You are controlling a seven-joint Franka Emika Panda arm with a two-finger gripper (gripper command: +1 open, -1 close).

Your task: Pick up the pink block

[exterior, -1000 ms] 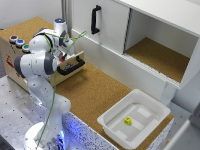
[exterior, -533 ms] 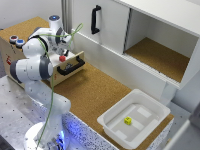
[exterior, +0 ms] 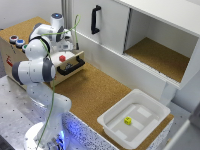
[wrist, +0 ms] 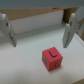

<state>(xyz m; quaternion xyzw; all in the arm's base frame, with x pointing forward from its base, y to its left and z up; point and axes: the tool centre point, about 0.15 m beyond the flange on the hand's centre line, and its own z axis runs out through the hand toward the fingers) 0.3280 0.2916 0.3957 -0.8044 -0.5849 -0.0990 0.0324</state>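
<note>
Fingers spread wide, apart from the pink block.

cork tabletop | white cabinet, open compartment | black door handle

Exterior view: soft, even indoor light, low resolution, mild blur throughout. White tub bright, near washed out. Blue glow at the robot base. Cabinet recess shaded.

Wrist view: dimmer, grainy; pink block fairly sharp, faint shadow beside it; gripper fingers blurred.
</note>
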